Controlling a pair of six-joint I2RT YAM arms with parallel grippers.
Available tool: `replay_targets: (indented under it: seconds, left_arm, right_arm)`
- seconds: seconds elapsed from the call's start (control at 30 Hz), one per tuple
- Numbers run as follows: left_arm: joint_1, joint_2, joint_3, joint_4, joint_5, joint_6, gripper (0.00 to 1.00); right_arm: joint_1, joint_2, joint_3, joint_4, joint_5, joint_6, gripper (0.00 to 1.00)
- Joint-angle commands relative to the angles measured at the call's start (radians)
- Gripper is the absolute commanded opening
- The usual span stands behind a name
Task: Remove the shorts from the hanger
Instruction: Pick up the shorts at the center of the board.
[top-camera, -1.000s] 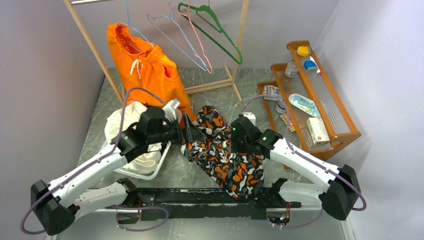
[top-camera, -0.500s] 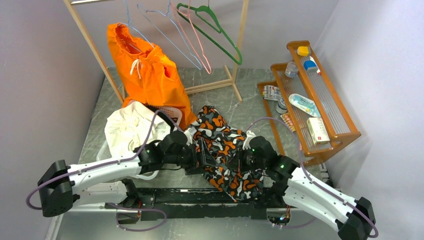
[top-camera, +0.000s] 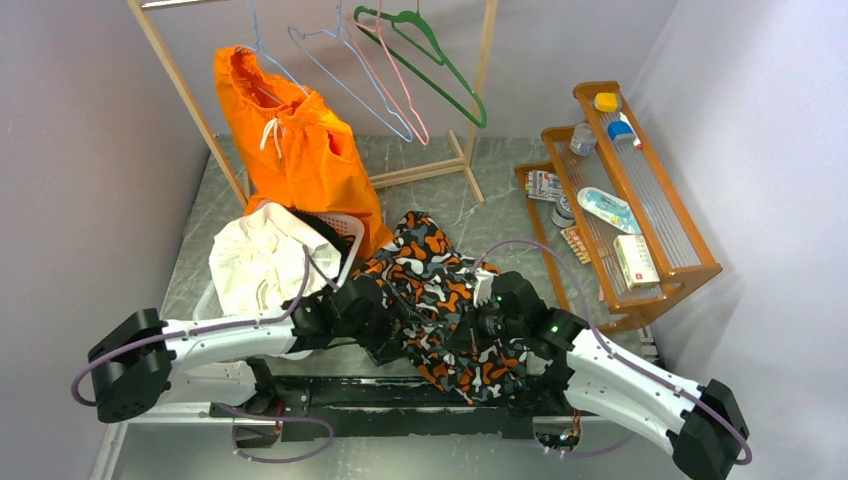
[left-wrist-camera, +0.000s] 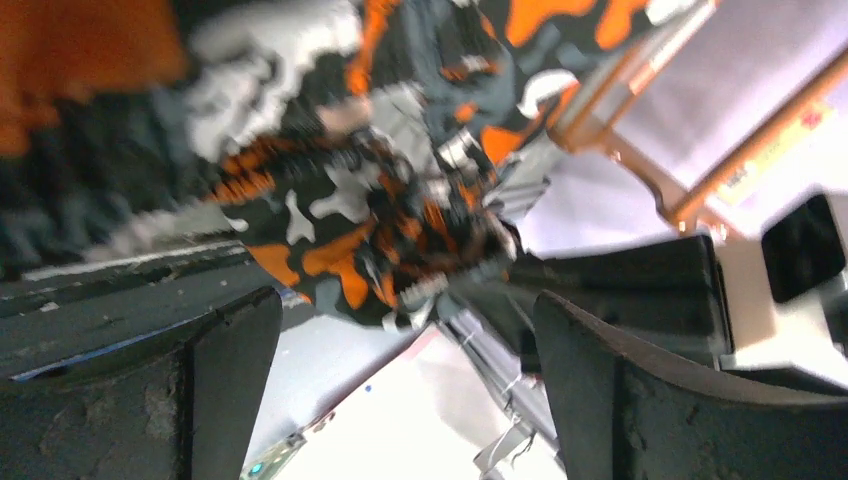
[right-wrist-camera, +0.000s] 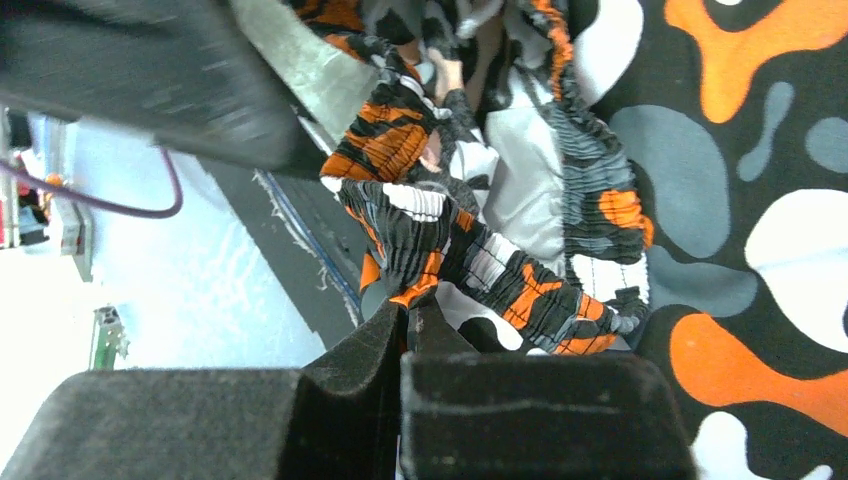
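Shorts: orange shorts (top-camera: 298, 150) hang on a pale wire hanger (top-camera: 262, 45) at the left end of the wooden rack (top-camera: 190, 100), at the back of the table, well apart from both arms.
Below shorts: white garment (top-camera: 255, 265) heaped in a basket (top-camera: 347, 236).
Left gripper (left-wrist-camera: 408, 310): fingers spread wide, patterned garment (top-camera: 450, 290) just ahead; view blurred.
Right gripper (right-wrist-camera: 405, 320): fingers pressed together, nipping that garment's gathered waistband.
Rack, rest: green hanger (top-camera: 440, 60) and two pale ones, bare.
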Motion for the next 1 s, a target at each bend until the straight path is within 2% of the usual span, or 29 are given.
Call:
replay_targets:
  seconds: [0.0,0.2,0.43,0.57,0.73,0.83,0.9,0.97]
  left_arm:
    - [-0.006,0.072,-0.007,0.063,-0.076,-0.217,0.99]
    - [-0.003,0.176,0.062,0.024,-0.119,-0.261,1.0]
    - [0.023,0.29,0.115,-0.038,-0.126,-0.307,0.97]
    - [0.041,0.402,0.236,-0.152,-0.147,-0.214,0.95]
    - [0.042,0.509,0.407,-0.347,-0.266,-0.084,0.93]
    - [0.041,0.554,0.46,-0.387,-0.296,-0.007,0.92]
    - [0.041,0.583,0.469,-0.37,-0.285,0.064,0.87]
    - [0.038,0.609,0.468,-0.35,-0.255,0.119,0.78]
  right_arm:
    - [0.009,-0.067,-0.027,0.057,-0.095,-0.025,0.0]
    - [0.014,-0.086,-0.052,0.082,-0.168,-0.033,0.0]
    - [0.03,-0.014,-0.065,0.095,-0.188,-0.049,0.0]
    - [0.035,-0.003,-0.074,0.105,-0.188,-0.052,0.0]
    - [0.043,0.0,-0.078,0.105,-0.203,-0.051,0.0]
    - [0.043,-0.006,-0.07,0.101,-0.194,-0.054,0.0]
    - [0.044,-0.011,-0.058,0.094,-0.173,-0.054,0.01]
    - [0.044,-0.014,-0.046,0.08,-0.13,-0.046,0.07]
